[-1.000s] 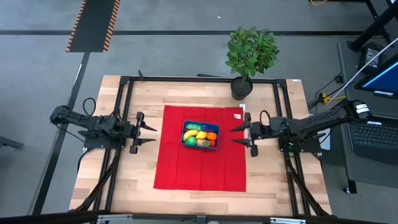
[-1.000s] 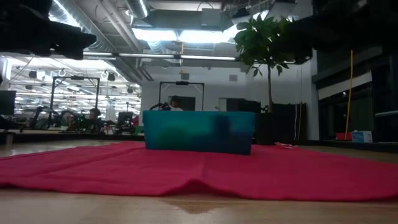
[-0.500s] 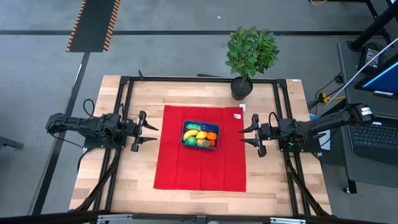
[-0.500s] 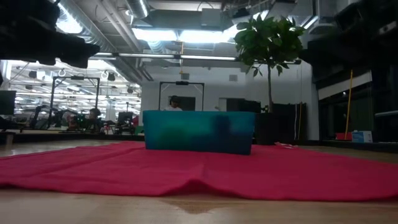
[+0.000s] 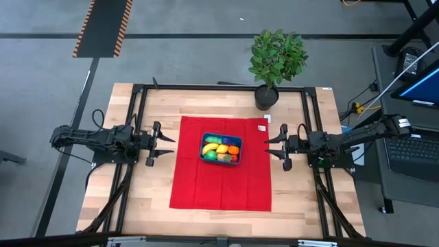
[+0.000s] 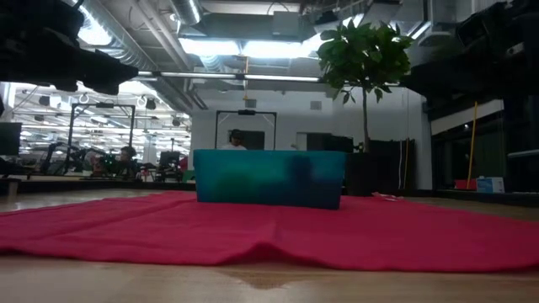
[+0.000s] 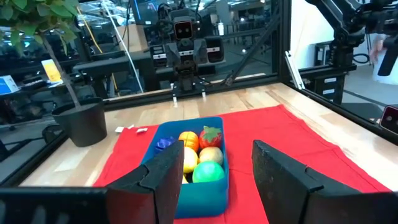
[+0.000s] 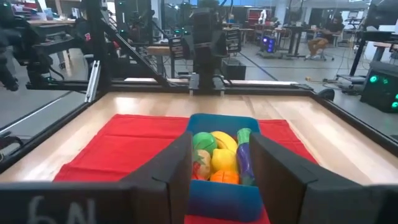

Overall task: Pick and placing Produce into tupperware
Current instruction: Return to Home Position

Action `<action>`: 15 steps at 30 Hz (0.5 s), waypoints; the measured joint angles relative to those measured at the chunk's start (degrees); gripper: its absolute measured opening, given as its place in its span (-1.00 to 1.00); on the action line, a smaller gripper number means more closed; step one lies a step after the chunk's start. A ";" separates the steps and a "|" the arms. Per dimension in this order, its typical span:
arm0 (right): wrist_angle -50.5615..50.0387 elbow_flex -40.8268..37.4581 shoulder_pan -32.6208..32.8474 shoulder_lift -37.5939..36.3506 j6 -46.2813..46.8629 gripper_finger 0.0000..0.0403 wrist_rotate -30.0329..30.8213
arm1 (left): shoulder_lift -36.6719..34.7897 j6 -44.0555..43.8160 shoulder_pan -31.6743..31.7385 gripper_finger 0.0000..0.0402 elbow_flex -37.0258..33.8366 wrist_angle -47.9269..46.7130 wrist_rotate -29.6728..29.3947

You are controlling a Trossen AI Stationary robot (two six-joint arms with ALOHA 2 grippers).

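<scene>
The tupperware (image 5: 202,152) sat on the red cloth (image 5: 219,186), and everything here is placed from it. The produce (image 5: 220,149) lay piled inside it: yellow, green, orange, red and purple pieces, filling it to about the rim.

The left gripper (image 5: 169,147) hung to the left of the tupperware, well apart from it, at about the cloth's edge. Its fingers were spread and gripped nothing, and they pointed straight at the tupperware. The right gripper (image 5: 268,147) hung to the right of the tupperware, nearer than the left one but apart from it. Its fingers were likewise released, empty and aimed at the tupperware. In each wrist view the tupperware showed through the gap between that arm's own fingers, with the opposite arm beyond it.

Only flat red cloth lay between each gripper and the tupperware. Behind the tupperware and off to its right, a potted plant (image 5: 276,58) stood at the far edge of the wooden table (image 5: 154,199). It stood clear of both arms.
</scene>
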 joint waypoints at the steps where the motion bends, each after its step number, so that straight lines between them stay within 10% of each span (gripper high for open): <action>1: 0.00 0.00 0.00 0.00 -0.03 -0.21 0.00 | 0.00 0.00 0.00 -0.11 0.00 0.00 0.00; 15: -0.29 0.00 0.00 -0.21 -0.34 -0.21 -0.11 | 0.00 0.04 0.00 -0.11 -0.02 0.04 -0.04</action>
